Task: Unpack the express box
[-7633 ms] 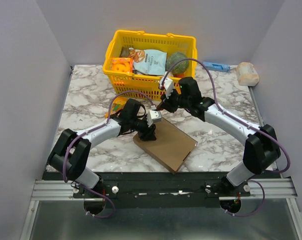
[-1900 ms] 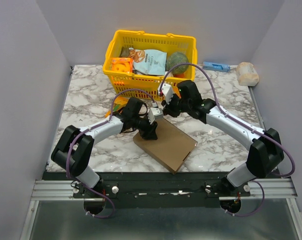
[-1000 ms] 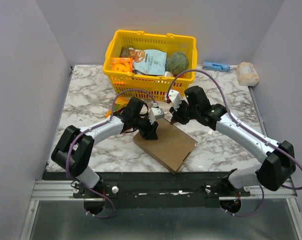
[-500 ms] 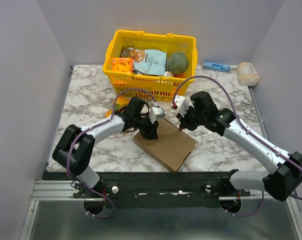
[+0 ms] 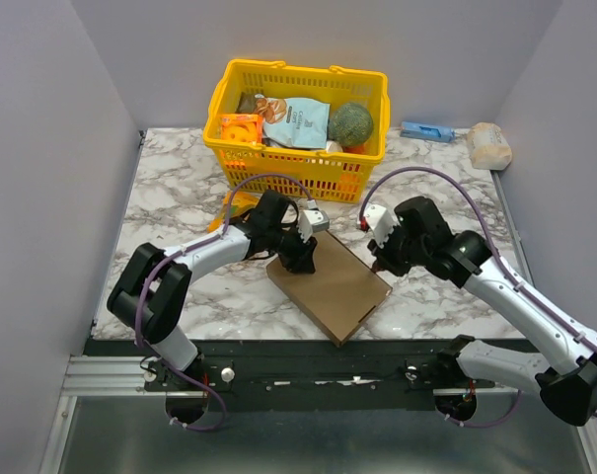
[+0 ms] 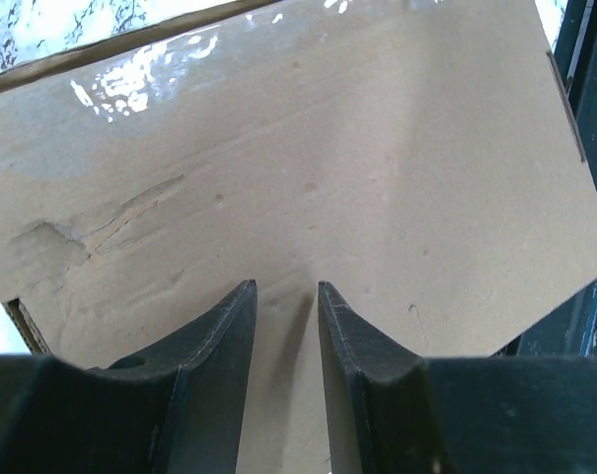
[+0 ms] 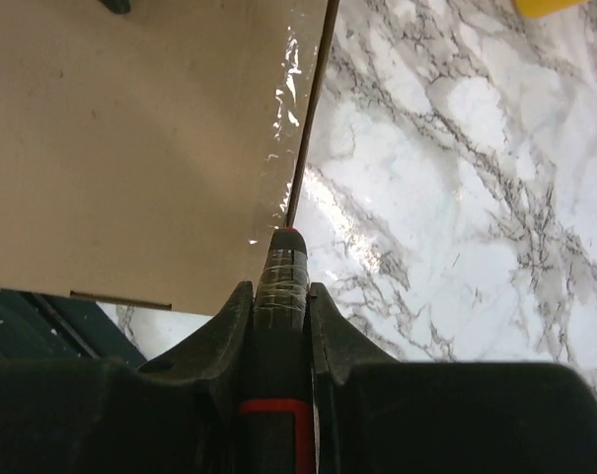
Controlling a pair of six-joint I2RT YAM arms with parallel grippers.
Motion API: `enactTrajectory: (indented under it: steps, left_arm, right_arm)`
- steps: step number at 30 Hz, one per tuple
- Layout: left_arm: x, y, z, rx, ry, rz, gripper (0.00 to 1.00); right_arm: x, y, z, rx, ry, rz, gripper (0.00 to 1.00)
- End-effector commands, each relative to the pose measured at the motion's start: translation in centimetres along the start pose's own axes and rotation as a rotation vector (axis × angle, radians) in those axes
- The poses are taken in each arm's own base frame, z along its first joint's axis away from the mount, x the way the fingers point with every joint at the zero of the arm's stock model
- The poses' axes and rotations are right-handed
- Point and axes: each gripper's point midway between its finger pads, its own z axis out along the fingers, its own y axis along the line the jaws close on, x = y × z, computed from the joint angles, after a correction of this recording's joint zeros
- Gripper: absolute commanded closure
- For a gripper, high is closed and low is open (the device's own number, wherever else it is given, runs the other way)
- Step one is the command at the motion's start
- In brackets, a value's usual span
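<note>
Box lies flat, lid shut, on the marble table near front centre, turned at an angle btwn the two arms; glossy clear tape runs along its right edge. L gripper is down on the lid at the far-left corner, jaws only a narrow slit apart, nothing btwn them. R gripper is at the box's right side, jaws clamped on a black tool w/ a red band, tip at the taped edge. Yellow basket sits behind, apart from the box, w/ a snack bag and other items inside.
</note>
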Motion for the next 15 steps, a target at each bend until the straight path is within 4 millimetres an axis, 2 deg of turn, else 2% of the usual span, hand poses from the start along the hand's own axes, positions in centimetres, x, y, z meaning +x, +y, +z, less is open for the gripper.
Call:
enactTrajectory:
  steps: [1, 6, 8, 12, 15]
  left_arm:
    - [4.2, 2.5, 0.3, -0.127, 0.14, -0.063, 0.59]
    - [4.3, 2.5, 0.4, -0.129, 0.149, -0.062, 0.59]
    - [4.1, 2.2, 0.4, -0.116, 0.142, -0.055, 0.6]
    - [1.6, 1.5, -0.6, -0.105, 0.078, 0.002, 0.59]
    - [0.7, 1.6, -1.3, -0.123, 0.058, 0.056, 0.58]
  right_arm:
    - [5.0, 2.3, -2.0, -0.059, 0.176, 0.041, 1.0]
    - [6.3, 3.3, -3.3, -0.087, 0.205, 0.069, 0.99]
    - [6.1, 3.4, -3.1, -0.092, 0.181, 0.073, 1.0]
    - [5.3, 2.6, -2.4, -0.063, 0.165, 0.052, 1.0]
    - [4.6, 2.4, -2.5, -0.068, 0.171, 0.051, 1.0]
